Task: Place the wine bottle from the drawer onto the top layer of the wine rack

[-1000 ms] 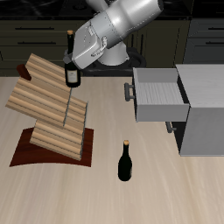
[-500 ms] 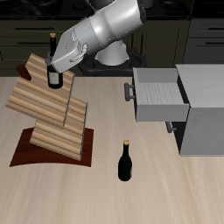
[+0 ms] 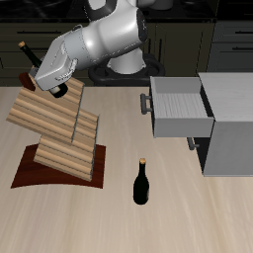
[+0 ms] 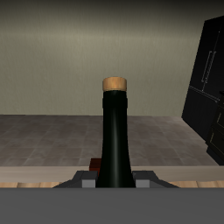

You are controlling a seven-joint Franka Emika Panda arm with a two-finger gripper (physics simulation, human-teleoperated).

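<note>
My gripper [image 3: 53, 85] is shut on the wine bottle [image 3: 33, 59], a dark glass bottle with a tan cork. The bottle is tilted, its neck pointing up and away from the arm, and its base hangs just above the top layer [image 3: 49, 107] of the wine rack [image 3: 61, 148]. Whether the base touches the ribbed slab I cannot tell. In the wrist view the bottle's neck [image 4: 114, 131] rises straight out of the gripper [image 4: 112, 182]. The drawer [image 3: 179, 107] stands pulled out of the grey cabinet [image 3: 229, 124], its white inside bare.
A second dark bottle [image 3: 142, 184] stands upright on the table nearer the front edge, between the rack and the cabinet. The rack's reddish-brown base [image 3: 28, 176] spreads out on the table. Dark cupboards line the back wall.
The gripper has carried the bottle sideways along the rack's top slab, away from the drawer. The bottle has tipped from upright to tilted and sits lower over the slab.
</note>
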